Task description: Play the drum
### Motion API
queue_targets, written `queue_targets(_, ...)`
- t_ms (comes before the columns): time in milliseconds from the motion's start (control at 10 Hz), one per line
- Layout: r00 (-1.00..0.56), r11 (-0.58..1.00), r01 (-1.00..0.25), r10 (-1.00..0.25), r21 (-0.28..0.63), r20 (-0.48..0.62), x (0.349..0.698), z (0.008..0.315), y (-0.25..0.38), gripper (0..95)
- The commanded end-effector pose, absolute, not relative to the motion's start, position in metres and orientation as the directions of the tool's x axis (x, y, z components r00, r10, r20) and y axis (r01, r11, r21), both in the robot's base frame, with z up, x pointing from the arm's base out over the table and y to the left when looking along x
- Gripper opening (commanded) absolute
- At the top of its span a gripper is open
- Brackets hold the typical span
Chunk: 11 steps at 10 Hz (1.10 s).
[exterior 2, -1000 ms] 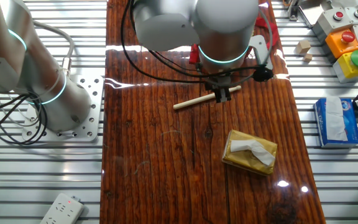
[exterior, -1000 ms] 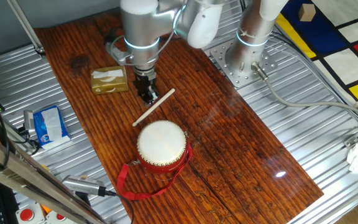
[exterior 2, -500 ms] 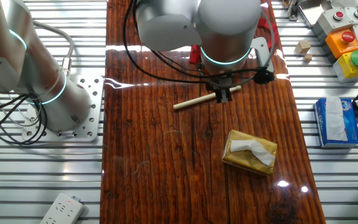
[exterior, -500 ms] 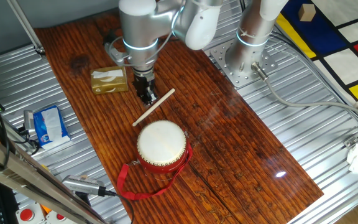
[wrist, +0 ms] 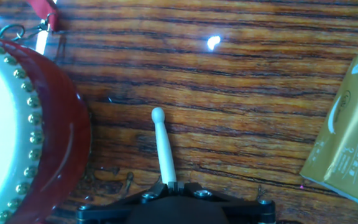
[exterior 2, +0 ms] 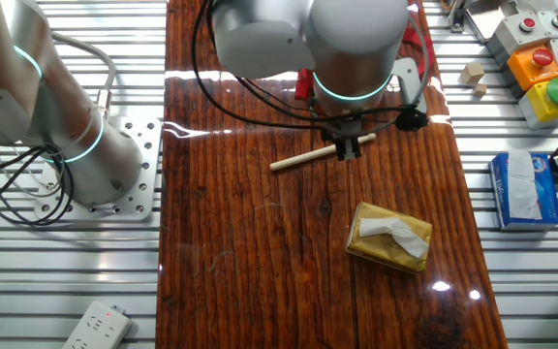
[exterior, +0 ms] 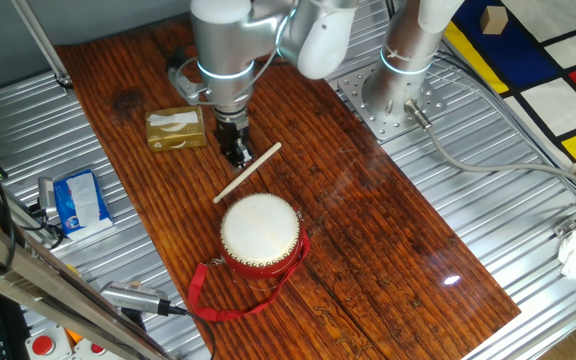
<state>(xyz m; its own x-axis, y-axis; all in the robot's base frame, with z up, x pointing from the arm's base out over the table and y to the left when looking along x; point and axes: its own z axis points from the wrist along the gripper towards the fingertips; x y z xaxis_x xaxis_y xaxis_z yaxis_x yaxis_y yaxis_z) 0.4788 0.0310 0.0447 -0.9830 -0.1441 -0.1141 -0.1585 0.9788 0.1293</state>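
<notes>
No legible writing: drum (exterior: 259, 233), tissue pack (exterior 2: 389, 237).

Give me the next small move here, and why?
Probably open the gripper and lower it to the stick. The gripper looks closed above it near one end while it lies flat on the table, and the drum sits beside it, unstruck.

Table (exterior: 368, 230) is glossy dark wood, heavy grain. Drum (exterior: 259, 233) has a matt cream skin, shiny red body, brass-looking studs. Stick (wrist: 163, 149) below the jaws: smooth pale wood.
</notes>
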Motion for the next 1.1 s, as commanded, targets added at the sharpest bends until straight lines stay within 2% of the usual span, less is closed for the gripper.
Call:
queue_targets(100,-0.982,0.969,-0.186,-0.187,0.164,-0.008,0.478,0.049,0.031,0.0)
queue_targets(300,-0.978,0.968,-0.193,-0.202,0.16,0.044,0.473,0.048,0.031,0.0)
queue_targets(500,-0.976,0.966,-0.199,-0.21,0.166,0.051,0.465,0.046,0.029,0.0)
queue_targets(600,-0.972,0.961,-0.217,-0.228,0.172,0.047,0.459,0.044,0.029,19.0)
queue_targets(1100,-0.95,0.94,-0.304,-0.312,0.155,0.029,0.443,0.04,0.028,19.0)
